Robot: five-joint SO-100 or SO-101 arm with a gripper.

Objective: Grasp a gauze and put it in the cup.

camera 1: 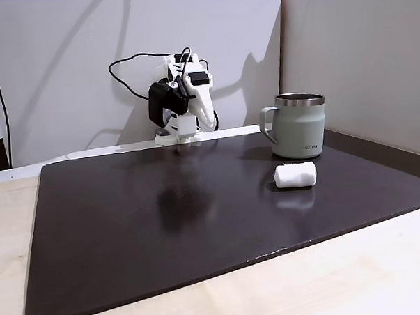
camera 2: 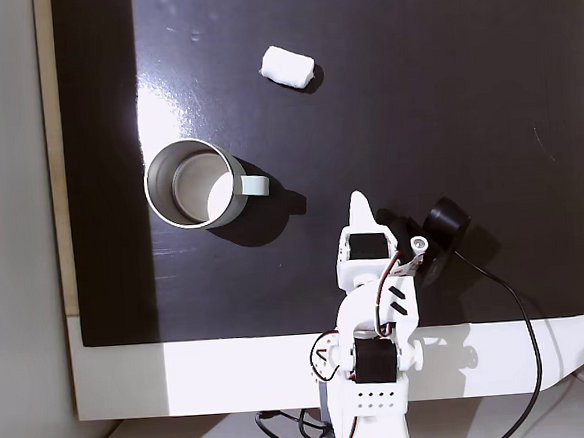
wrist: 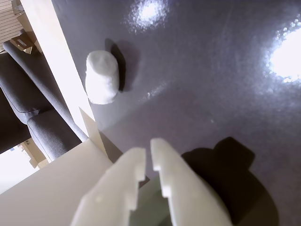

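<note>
The gauze (camera 1: 295, 175), a small white soft roll, lies on its side on the dark mat, in front of the cup as a fixed view shows it. From above, the gauze (camera 2: 287, 67) is well beyond the cup (camera 2: 151, 189), whose inside is bare. The cup (camera 1: 300, 136) is pale sage green with a steel rim and a side handle. My gripper (camera 2: 359, 206) is folded back near the arm's base, far from both, shut with nothing in it. In the wrist view the gripper (wrist: 149, 157) has its white fingers almost touching, and the gauze (wrist: 101, 77) lies ahead to the upper left.
A dark mat (camera 1: 164, 222) covers most of the pale wooden table (camera 1: 354, 270). The arm's base (camera 2: 369, 394) stands on a white strip at the mat's edge, with a black cable (camera 2: 519, 313) beside it. A grey chair (wrist: 33, 103) shows past the table edge.
</note>
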